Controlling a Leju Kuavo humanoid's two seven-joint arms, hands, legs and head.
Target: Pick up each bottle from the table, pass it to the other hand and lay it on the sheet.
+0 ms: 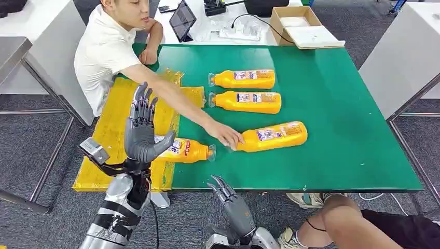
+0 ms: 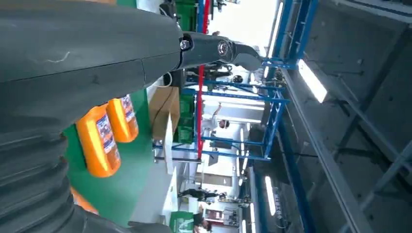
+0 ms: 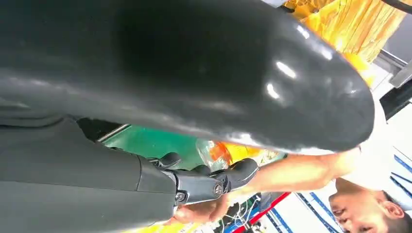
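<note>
one bottle (image 1: 184, 150) already lies on the yellow sheet (image 1: 111, 135), at its edge. three bottles wait on the green table (image 1: 337, 129): the nearest one (image 1: 272, 136), touched by a person's hand (image 1: 224, 134), and two (image 1: 244, 79) (image 1: 248, 101) behind it. the left hand (image 1: 142, 129) is raised, fingers spread, holding nothing. the right hand (image 1: 228, 199) is low before the table, also without a bottle. so i judge three remain.

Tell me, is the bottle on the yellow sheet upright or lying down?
Lying down: the orange bottle rests on its side on the yellow sheet.
</note>
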